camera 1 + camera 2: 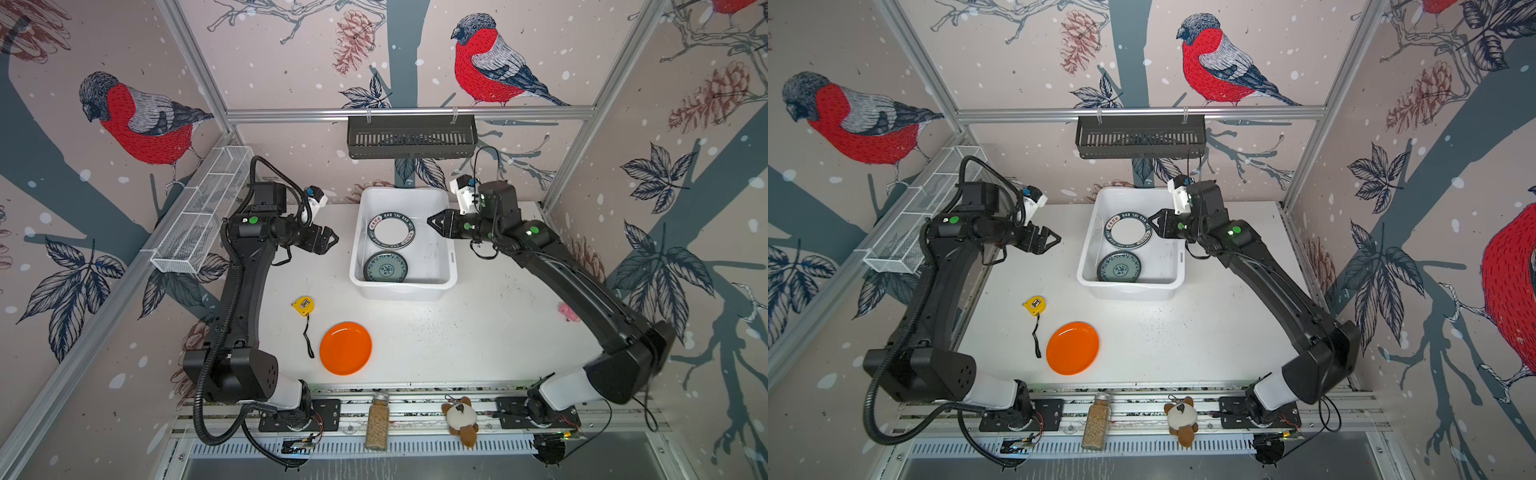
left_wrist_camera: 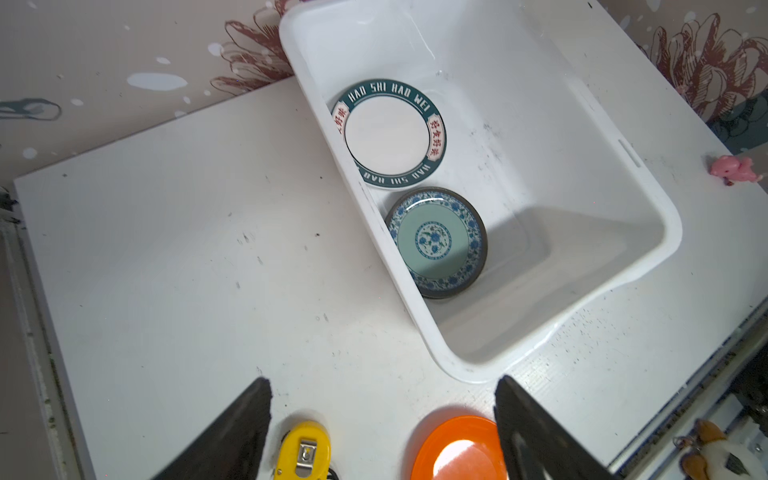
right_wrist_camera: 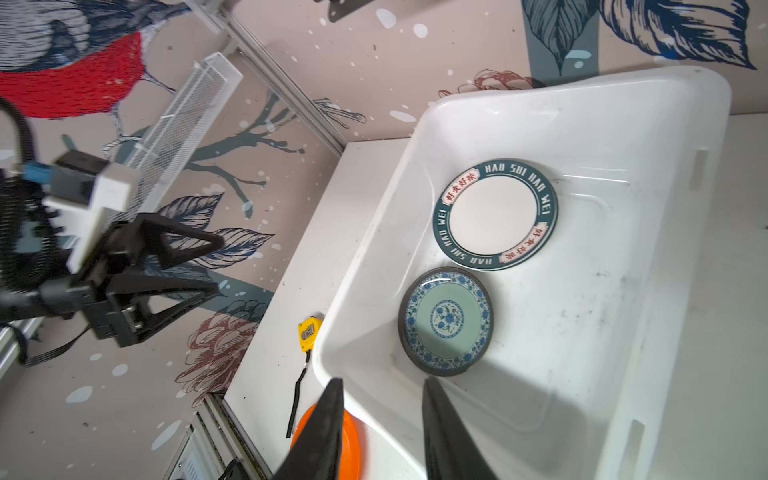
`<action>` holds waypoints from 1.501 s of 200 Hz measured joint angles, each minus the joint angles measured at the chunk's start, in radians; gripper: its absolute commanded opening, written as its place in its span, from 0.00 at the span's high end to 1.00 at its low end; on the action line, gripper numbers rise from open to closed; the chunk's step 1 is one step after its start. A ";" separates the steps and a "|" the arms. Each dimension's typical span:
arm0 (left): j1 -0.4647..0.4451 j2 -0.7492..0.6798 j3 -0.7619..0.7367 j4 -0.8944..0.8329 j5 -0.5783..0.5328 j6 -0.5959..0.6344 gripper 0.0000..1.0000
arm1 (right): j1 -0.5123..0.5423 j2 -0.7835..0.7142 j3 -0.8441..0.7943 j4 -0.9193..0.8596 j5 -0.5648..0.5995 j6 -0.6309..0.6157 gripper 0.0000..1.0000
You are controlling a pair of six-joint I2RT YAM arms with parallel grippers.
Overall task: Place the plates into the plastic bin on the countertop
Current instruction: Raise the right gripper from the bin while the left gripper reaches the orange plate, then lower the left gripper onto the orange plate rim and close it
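Left gripper (image 2: 383, 380), right gripper (image 3: 383, 380) parted, empty | 2 plates (image 1: 392, 230) in bin (image 1: 405, 287) | orange plate (image 1: 345, 348) on countertop (image 1: 478, 332)

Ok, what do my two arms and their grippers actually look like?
The left arm and right arm are matte black with white sleeves near the bases and round green stickers. The left gripper and right gripper have black triangular frame fingers, each below a white camera mount with a blue plug. A ribbed black hose runs along the left arm.

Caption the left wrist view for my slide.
Open left gripper over the countertop; lettered plate and floral plate in the plastic bin, orange plate outside.
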 measured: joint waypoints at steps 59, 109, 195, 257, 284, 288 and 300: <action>0.001 -0.105 -0.262 -0.060 0.013 0.100 0.22 | 0.097 -0.289 -0.402 0.208 -0.014 0.063 0.62; 0.003 -0.225 -0.566 -0.074 -0.039 0.229 0.09 | 0.133 -0.359 -0.599 0.291 -0.008 0.121 0.62; 0.024 -0.261 -0.775 0.032 -0.087 0.341 0.03 | 0.192 -0.370 -0.658 0.359 0.035 0.165 0.62; 0.082 -0.153 -0.720 0.027 -0.114 0.508 0.15 | 0.196 -0.417 -0.667 0.357 0.059 0.172 0.62; 0.089 -0.107 -0.742 0.021 -0.098 0.570 0.25 | 0.200 -0.435 -0.674 0.357 0.071 0.176 0.62; 0.089 -0.105 -0.747 0.021 -0.095 0.578 0.26 | 0.200 -0.436 -0.675 0.357 0.071 0.178 0.62; 0.090 -0.103 -0.767 0.022 -0.092 0.595 0.30 | 0.200 -0.442 -0.682 0.357 0.072 0.191 0.62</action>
